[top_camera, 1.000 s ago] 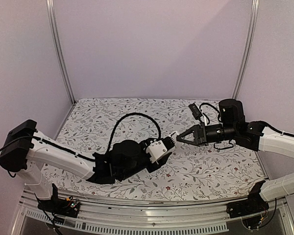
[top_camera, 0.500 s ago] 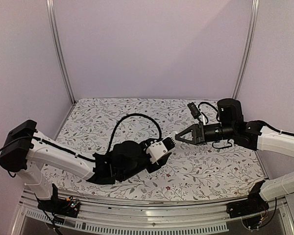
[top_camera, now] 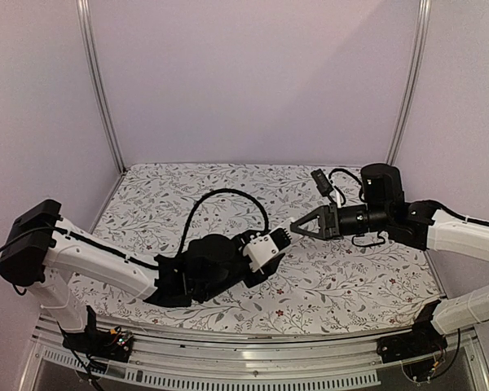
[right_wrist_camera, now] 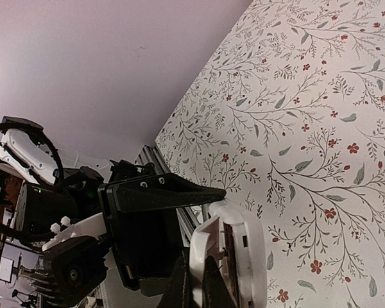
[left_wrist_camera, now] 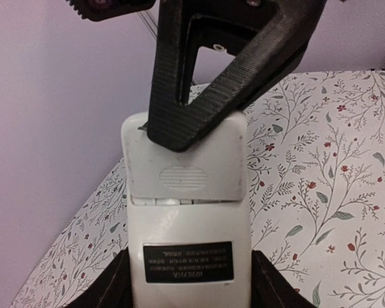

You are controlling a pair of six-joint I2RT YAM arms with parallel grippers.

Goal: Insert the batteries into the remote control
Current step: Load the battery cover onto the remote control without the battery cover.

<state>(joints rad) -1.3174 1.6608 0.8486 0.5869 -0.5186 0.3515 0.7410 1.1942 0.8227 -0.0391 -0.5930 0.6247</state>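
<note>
My left gripper (top_camera: 255, 254) is shut on the remote control (top_camera: 266, 248) and holds it above the table. In the left wrist view the remote control (left_wrist_camera: 187, 231) shows its plain white back with a black label, between my left gripper's (left_wrist_camera: 189, 285) dark fingers. The battery cover (left_wrist_camera: 183, 170) sits slightly lifted at the remote's far end. My right gripper (top_camera: 293, 229) is shut, its tip on that cover's far edge. In the right wrist view the cover (right_wrist_camera: 205, 247) is only slightly lifted from the remote (right_wrist_camera: 251, 256), pinched by my right gripper (right_wrist_camera: 197, 285). The batteries are out of view.
The table carries a floral cloth (top_camera: 350, 277). Purple walls and metal posts (top_camera: 98, 90) close in the back and sides. A metal rail (top_camera: 253, 371) runs along the near edge by the arm bases.
My right gripper has edged slightly left toward the remote's end. The left arm and the remote have stayed still.
</note>
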